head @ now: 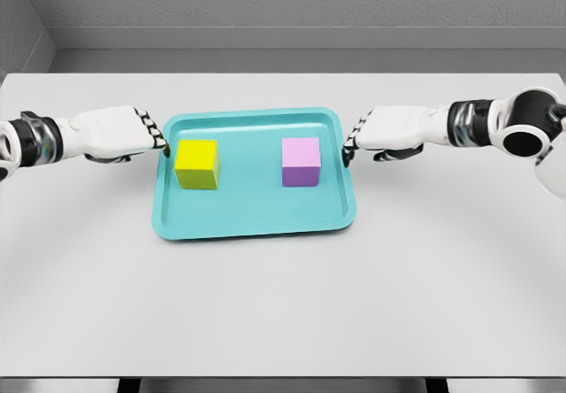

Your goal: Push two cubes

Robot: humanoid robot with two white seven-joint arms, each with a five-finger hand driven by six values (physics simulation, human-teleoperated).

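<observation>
Grey tabletop (283,313) carries a teal tray (256,220) with the yellow cube (196,164) at its left and the pink cube (301,162) at its right, well apart. Left robot hand (133,134) and right robot hand (376,134), fingers curled and empty, sit at the tray's side rims: approach stage, judged; next, each pushes its cube inward. Fingertip contact with the rims is unclear.

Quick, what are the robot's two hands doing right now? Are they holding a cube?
Left hand: fingers curled shut, holding nothing, at the tray's left rim near the yellow cube.
Right hand: curled shut, holding nothing, at the right rim near the purple cube.
</observation>
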